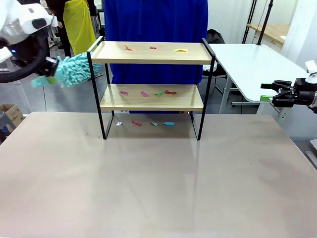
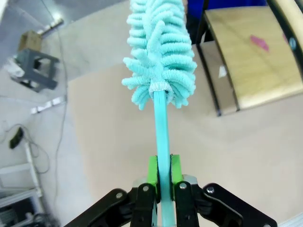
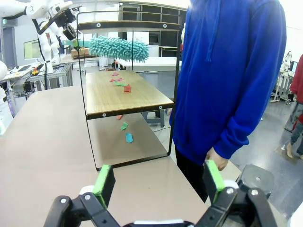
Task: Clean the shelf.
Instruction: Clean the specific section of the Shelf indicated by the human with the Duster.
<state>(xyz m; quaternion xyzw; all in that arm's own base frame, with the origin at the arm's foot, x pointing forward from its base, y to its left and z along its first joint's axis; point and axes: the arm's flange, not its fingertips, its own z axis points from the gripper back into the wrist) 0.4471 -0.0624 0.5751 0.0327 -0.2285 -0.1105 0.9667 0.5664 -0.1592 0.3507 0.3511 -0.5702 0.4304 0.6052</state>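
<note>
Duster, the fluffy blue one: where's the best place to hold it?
Hold the duster by its thin straight handle, below the fluffy head, coming from the handle's end. The left gripper does that: its green pads pinch the stick's sides, leaving the head free, pointing toward the shelf. The head is soft and would squash.

The front view looks across the table (image 1: pixel 158 188) from the robot's side, facing the shelf (image 1: pixel 153 52) at 12 o'clock, at middling range. The left wrist view looks steeply down along the left gripper (image 2: pixel 164 175), close on the teal duster (image 2: pixel 161 56) that runs toward 12 o'clock, with one shelf end at 2 o'clock. The right wrist view looks low over the table past the right gripper (image 3: pixel 159 182) at 6 o'clock, end-on at the shelf at 11 o'clock, with a person (image 3: pixel 232 80) close at 1 o'clock. All three views share the shelf and the duster.
</note>
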